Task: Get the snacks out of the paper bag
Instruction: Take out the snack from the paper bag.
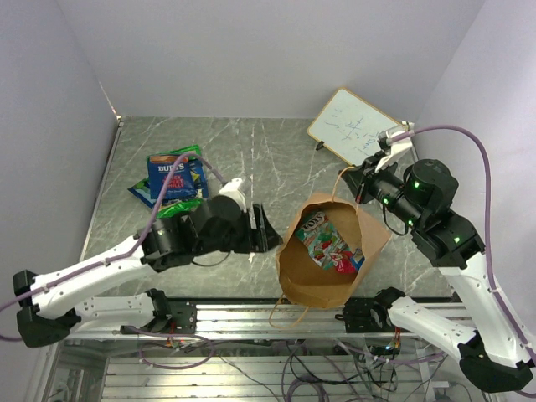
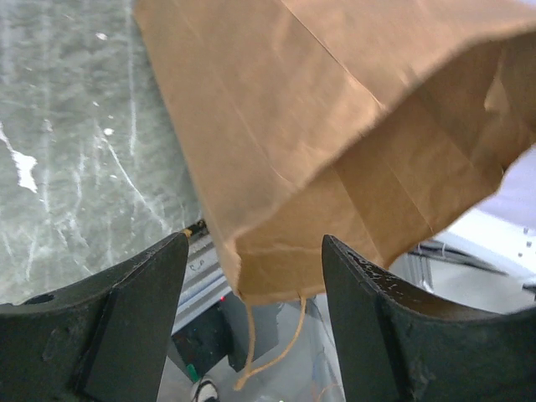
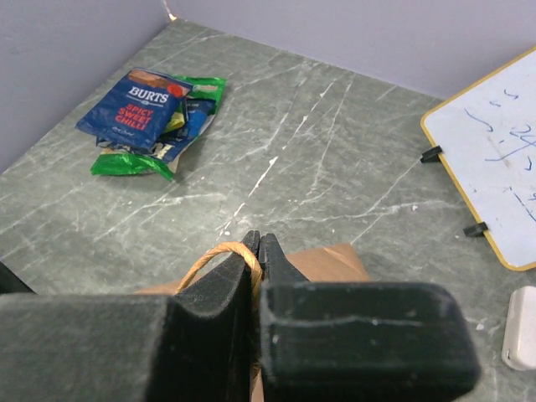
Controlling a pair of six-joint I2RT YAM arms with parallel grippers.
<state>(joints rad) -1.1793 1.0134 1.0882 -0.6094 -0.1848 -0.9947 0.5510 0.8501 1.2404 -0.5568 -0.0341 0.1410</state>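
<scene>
The brown paper bag (image 1: 335,276) stands near the table's front edge with its mouth open upward. Red, green and pink snack packets (image 1: 331,247) show inside it. My right gripper (image 1: 358,180) is shut on the bag's far twisted handle (image 3: 213,258) and holds it up. My left gripper (image 1: 270,228) is open and empty just left of the bag; in the left wrist view the bag's side (image 2: 335,151) fills the space ahead of the fingers (image 2: 126,318). Blue and green snack packets (image 1: 176,180) lie in a pile at the left of the table, also seen in the right wrist view (image 3: 155,113).
A white writing board (image 1: 352,126) lies at the back right, near my right wrist. A small white object (image 3: 521,327) lies beside it. The bag's near handle (image 1: 289,314) hangs over the table's front edge. Grey walls close the table on the left, back and right.
</scene>
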